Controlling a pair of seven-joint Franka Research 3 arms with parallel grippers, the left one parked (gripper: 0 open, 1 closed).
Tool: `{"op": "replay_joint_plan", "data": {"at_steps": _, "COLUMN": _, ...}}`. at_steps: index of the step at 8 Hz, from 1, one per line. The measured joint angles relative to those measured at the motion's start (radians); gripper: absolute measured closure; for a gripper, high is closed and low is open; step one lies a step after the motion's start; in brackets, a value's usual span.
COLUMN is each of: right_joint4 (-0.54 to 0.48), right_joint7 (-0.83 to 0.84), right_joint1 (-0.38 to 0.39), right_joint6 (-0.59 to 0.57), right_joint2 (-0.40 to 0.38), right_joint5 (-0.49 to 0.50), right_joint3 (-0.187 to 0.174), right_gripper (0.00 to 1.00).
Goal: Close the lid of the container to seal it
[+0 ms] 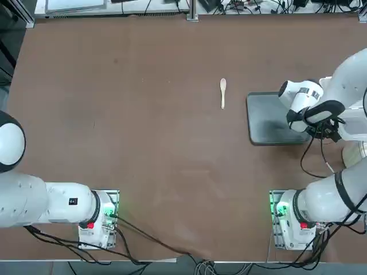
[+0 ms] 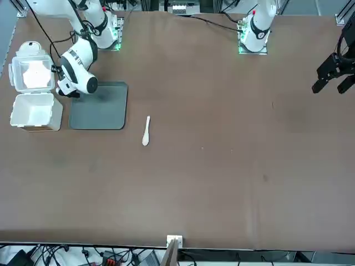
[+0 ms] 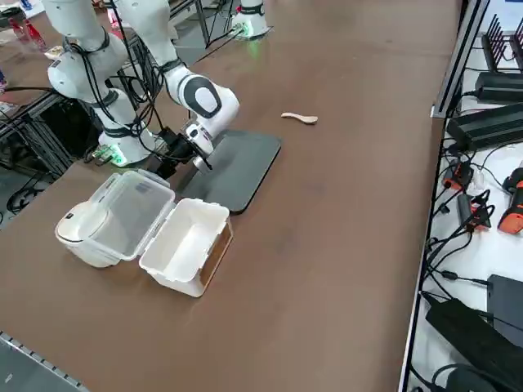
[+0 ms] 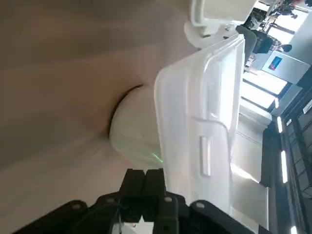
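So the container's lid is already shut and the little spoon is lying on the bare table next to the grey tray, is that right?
Not quite. The lid is open, folded back beside the container and resting on a round whitish cup, as the right side view shows. The spoon does lie on the bare table near the grey tray. The shut right gripper is low, next to the lid.

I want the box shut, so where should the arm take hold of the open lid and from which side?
Probably the lid's free long edge, the one farthest from the hinge, approached from the round cup's side. The lid lies flipped open beside the container, propped on that cup, so the edge is raised. The right tool, shut, sits nearby.
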Motion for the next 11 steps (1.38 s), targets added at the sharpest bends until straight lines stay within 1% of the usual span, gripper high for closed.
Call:
{"op": "replay_joint_plan", "data": {"at_steps": 2, "right_joint4": -0.001, "right_joint7": 0.000, "right_joint1": 0.001, "right_joint6": -0.016, "right_joint2": 0.002, "right_joint5": -0.024, "right_joint3": 0.002, "right_gripper": 0.99}}
{"op": "replay_joint_plan", "data": {"at_steps": 6, "right_joint4": -0.002, "right_joint7": -0.015, "right_joint1": 0.016, "right_joint6": -0.047, "right_joint2": 0.006, "right_joint5": -0.109, "right_joint3": 0.008, "right_gripper": 0.99}}
{"op": "replay_joint_plan", "data": {"at_steps": 9, "right_joint4": 0.019, "right_joint7": -0.090, "right_joint1": 0.024, "right_joint6": -0.061, "right_joint2": 0.004, "right_joint5": -0.142, "right_joint3": 0.008, "right_gripper": 0.99}}
{"op": "replay_joint_plan", "data": {"at_steps": 11, "right_joint4": 0.076, "right_joint7": -0.182, "right_joint1": 0.027, "right_joint6": -0.085, "right_joint2": -0.001, "right_joint5": -0.152, "right_joint3": 0.010, "right_gripper": 0.99}}
